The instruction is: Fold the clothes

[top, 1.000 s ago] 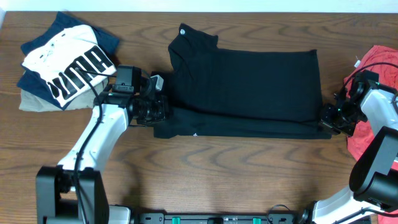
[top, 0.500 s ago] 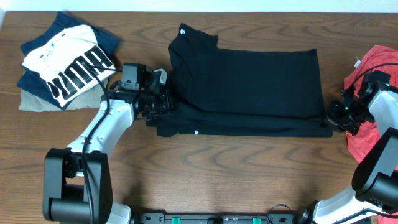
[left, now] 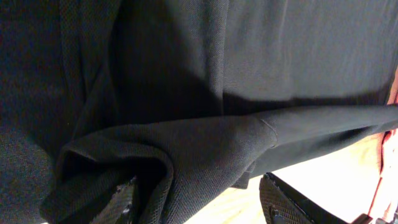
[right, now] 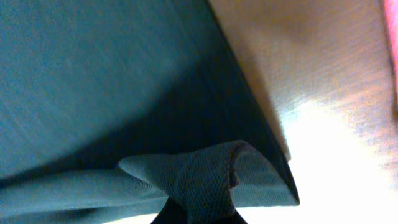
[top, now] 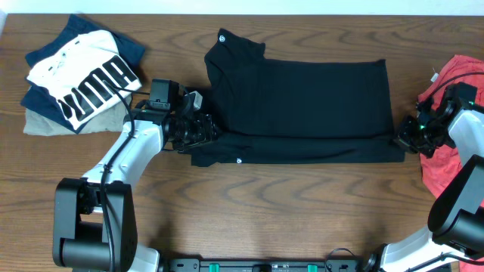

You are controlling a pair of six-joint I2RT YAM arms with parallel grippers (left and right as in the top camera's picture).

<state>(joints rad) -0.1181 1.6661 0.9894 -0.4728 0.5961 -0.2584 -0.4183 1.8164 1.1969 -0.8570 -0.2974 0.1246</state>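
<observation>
Lying folded on the worktop [top: 265, 204], black clothes [top: 302, 98], left claw [top: 204, 130] spread apart around the left edge, right claw [top: 404, 140] clamped on the right corner.

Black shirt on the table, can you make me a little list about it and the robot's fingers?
black shirt: folded, middle of the table
left fingers: open, at its left edge
right fingers: shut, pinching its right corner
left side: white shirt with black letters
right side: red shirt
</observation>
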